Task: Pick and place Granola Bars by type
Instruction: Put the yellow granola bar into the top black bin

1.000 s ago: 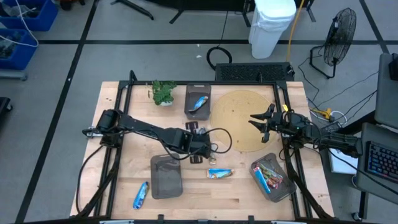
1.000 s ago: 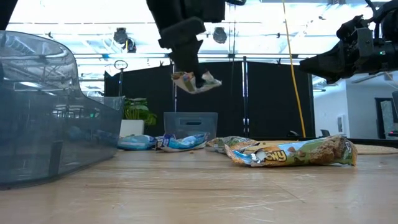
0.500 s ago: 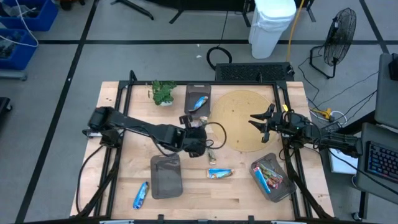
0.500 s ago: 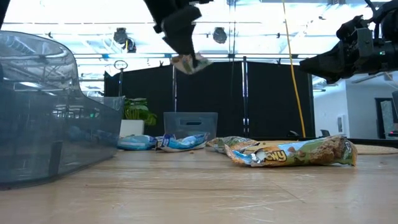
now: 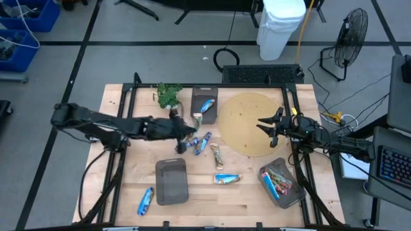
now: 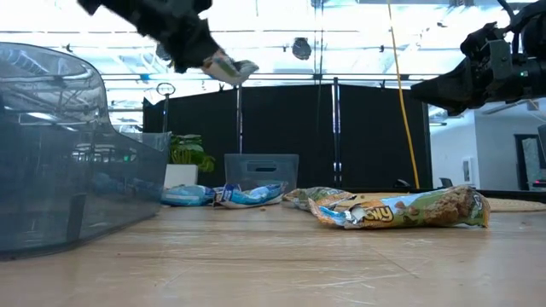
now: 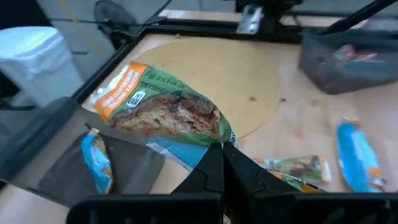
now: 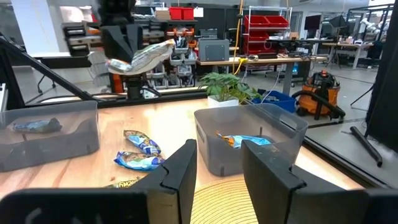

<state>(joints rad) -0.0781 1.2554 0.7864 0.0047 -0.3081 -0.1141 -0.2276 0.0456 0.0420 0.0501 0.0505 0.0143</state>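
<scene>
a tan and green granola bar (image 7: 163,109) is pinched by one end in the left hand (image 5: 185,134), whose fingers (image 7: 214,171) are closed tight on the wrapper; it hangs in the air above the middle of the wooden surface (image 5: 128,186). in the low view the same bar (image 6: 223,67) sticks out sideways from the hand, well above the surface. below and just beside it lie two blue bars (image 5: 203,142) and a tan one (image 5: 216,154), with another blue and tan bar (image 5: 227,178) nearer the front edge and a lone blue bar (image 5: 145,200) at the front left. a blue bar (image 5: 205,106) rests inside the grey bin (image 5: 196,97) at the back, next to a small green plant (image 5: 168,94). the bin at the front right (image 5: 295,192) holds blue and reddish bars (image 5: 277,181); a third bin (image 5: 171,183) sits front centre. the right hand (image 5: 270,126) hovers over the edge of the round tan mat (image 5: 247,122), its fingers (image 8: 180,171) standing partly apart and gripping nothing.
</scene>
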